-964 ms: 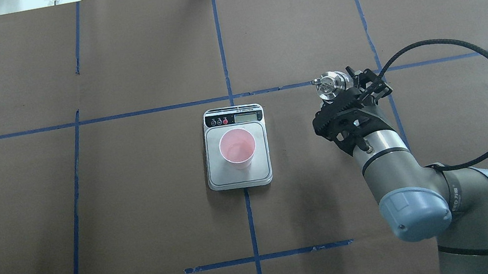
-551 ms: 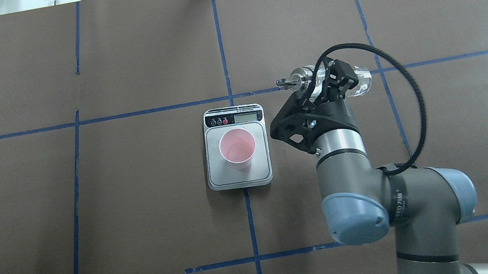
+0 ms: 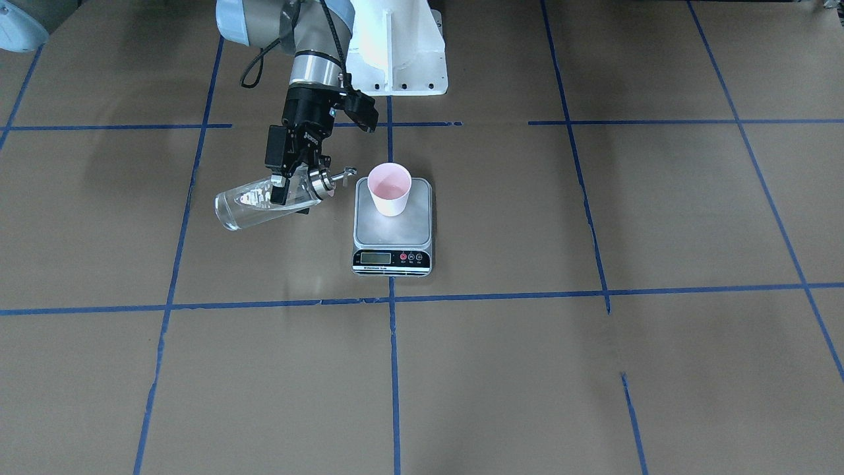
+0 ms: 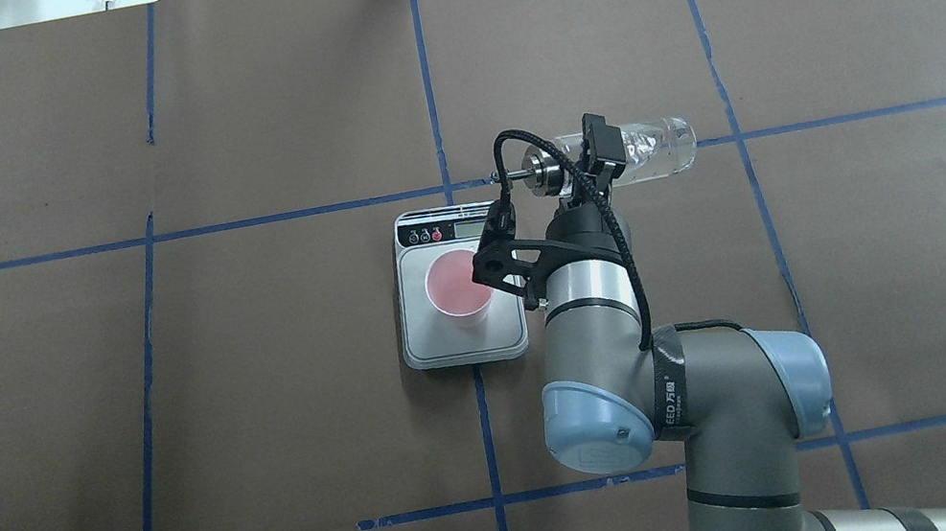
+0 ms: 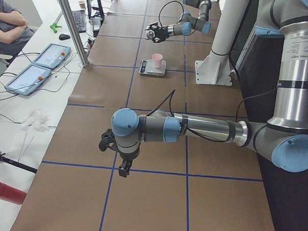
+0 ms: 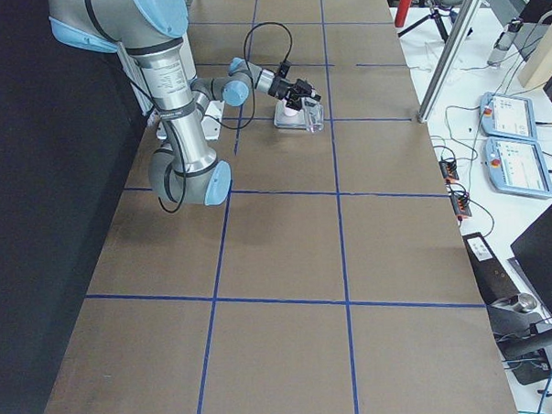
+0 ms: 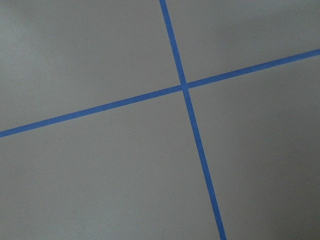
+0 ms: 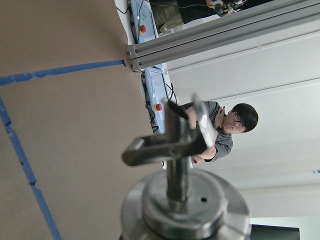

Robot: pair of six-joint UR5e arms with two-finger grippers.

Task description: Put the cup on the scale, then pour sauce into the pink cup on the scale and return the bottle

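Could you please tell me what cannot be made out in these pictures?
- Scale reading: too small, front-facing and overhead views.
- How full the bottle is: clear glass with glare, every view.
- Left gripper: shows only in the left view, small; open or shut cannot be told.
- Cup edge, overhead view: covered by the right arm.

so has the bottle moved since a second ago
Yes. In the overhead view the bottle has tipped from upright to lying sideways, and its spout has swung left, to just beyond the far right corner of the scale.
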